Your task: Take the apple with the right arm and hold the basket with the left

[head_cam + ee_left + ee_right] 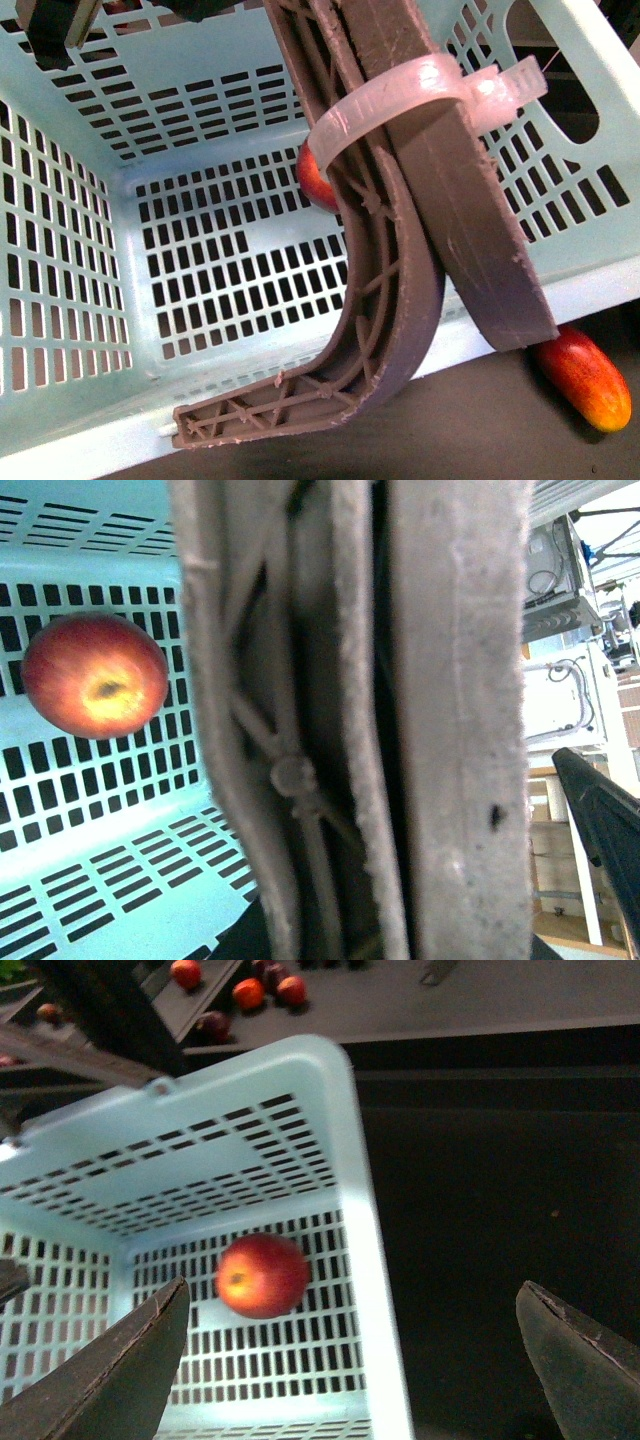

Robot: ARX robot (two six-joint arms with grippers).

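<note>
The turquoise basket fills the front view, its brown handles bound by a white zip tie. The red apple lies inside it, half hidden behind the handles. It also shows in the left wrist view and, blurred, in the right wrist view. My left gripper is shut on the handles, and its jaws are mostly hidden behind them. My right gripper is open and empty above the basket's rim.
An elongated red-and-yellow fruit lies on the dark table outside the basket, beside its near right wall. Several fruits sit on a shelf beyond the basket. Dark tabletop lies beside the basket.
</note>
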